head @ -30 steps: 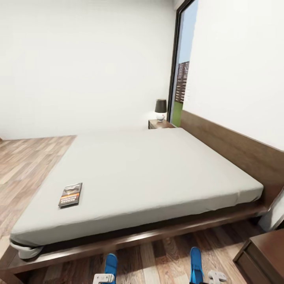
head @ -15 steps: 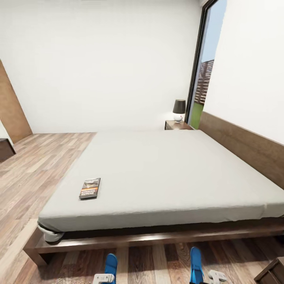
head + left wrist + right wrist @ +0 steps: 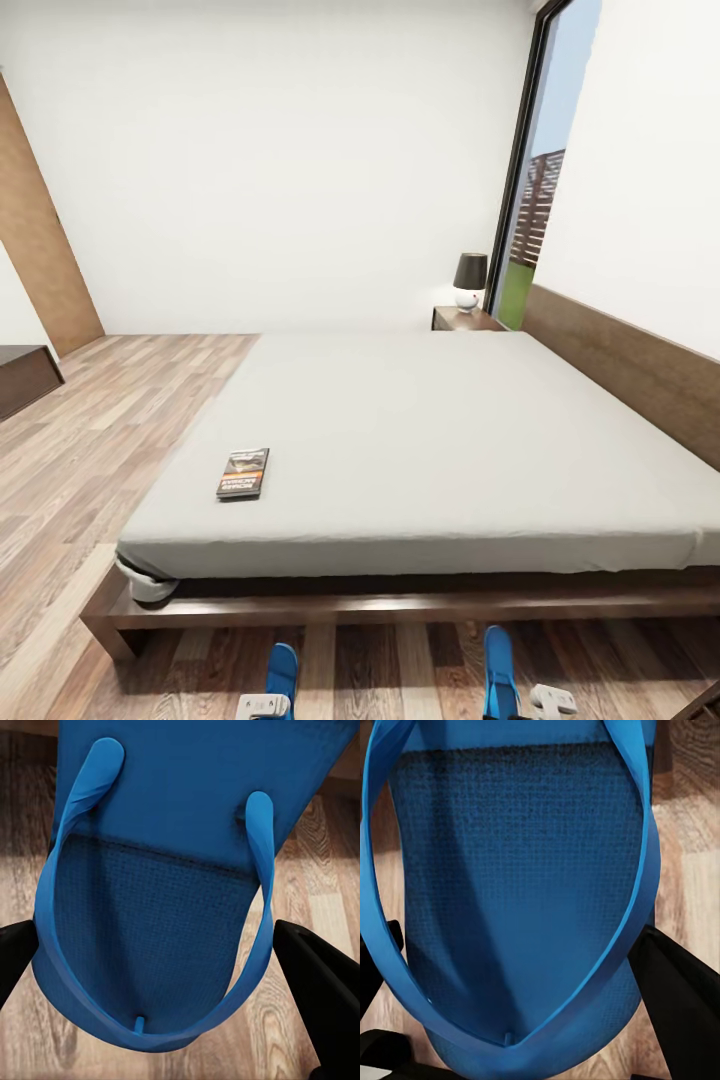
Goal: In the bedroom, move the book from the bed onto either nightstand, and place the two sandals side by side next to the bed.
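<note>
Even, bright light fills the room, brightest at the window (image 3: 545, 190). A dark shadow lies under the bed (image 3: 420, 440). Render soft; straight edges bow outward from the bed.

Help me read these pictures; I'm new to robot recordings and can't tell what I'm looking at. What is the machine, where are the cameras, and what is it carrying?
This is a simulated wheeled robot with two arms. The wide picture comes from its head camera, looking down at a large white-mattress bed with a dark wooden frame. A thin dark paperback book lies on the mattress, and a dark nightstand with a lamp stands by the far corner. The two close-ups come from cameras near each claw. The left claw grips one bright blue flip-flop sandal; the right claw grips the other blue sandal. Both sandals appear at the bottom of the head view, above the wood-plank floor.
</note>
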You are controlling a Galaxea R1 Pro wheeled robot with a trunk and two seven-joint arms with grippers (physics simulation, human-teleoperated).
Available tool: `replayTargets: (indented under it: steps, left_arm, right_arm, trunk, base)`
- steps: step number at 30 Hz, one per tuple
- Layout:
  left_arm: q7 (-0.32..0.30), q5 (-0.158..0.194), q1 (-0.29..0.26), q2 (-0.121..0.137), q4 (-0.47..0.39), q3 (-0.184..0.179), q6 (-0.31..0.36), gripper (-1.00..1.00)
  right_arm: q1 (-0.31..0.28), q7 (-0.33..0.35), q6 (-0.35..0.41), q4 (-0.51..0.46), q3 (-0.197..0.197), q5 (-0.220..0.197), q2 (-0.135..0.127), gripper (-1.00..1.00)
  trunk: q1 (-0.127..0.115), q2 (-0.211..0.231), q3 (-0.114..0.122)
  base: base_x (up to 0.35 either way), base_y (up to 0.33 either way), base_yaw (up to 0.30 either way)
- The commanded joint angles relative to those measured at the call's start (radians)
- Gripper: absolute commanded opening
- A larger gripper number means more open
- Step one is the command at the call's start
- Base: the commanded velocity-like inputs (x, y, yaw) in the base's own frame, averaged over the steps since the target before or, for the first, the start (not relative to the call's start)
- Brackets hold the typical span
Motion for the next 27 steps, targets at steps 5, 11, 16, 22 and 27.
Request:
replayTargets:
  steps: [5, 11, 16, 22, 27]
  left_arm:
    - [-0.004, -0.004, -0.001, 0.000, 0.000, 0.008, -0.003, -1.00]
    - [-0.005, -0.004, -0.001, 0.001, -0.001, 0.009, -0.003, -1.00]
    - [0.057, -0.002, -0.001, 0.010, -0.008, 0.016, 0.004, -1.00]
    - [0.351, -0.004, -0.002, 0.006, -0.010, 0.011, 0.011, -1.00]
    - [0.415, -0.005, -0.004, 0.012, -0.013, 0.011, 0.010, -1.00]
  right_arm:
    - [-0.001, 0.003, 0.000, 0.001, 0.001, -0.010, 0.000, -1.00]
    - [-0.001, 0.003, 0.000, 0.001, 0.001, -0.012, 0.000, -1.00]
    - [-0.001, 0.006, 0.001, 0.002, 0.000, -0.015, -0.004, -1.00]
    - [-0.001, 0.006, 0.003, 0.002, -0.001, -0.017, -0.041, -1.00]
    - [-0.001, 0.007, 0.005, 0.002, -0.002, -0.017, -0.055, -1.00]
  trunk:
    - [0.000, 0.000, -0.001]
    - [0.000, 0.000, -0.001]
    - [0.000, 0.000, -0.001]
    - [0.000, 0.000, -0.001]
    - [0.000, 0.000, -0.001]
  base:
    - [0.000, 0.000, 0.000]
    - [0.000, 0.000, 0.000]
    - [0.000, 0.000, 0.000]
    - [0.000, 0.000, 0.000]
    - [0.000, 0.000, 0.000]
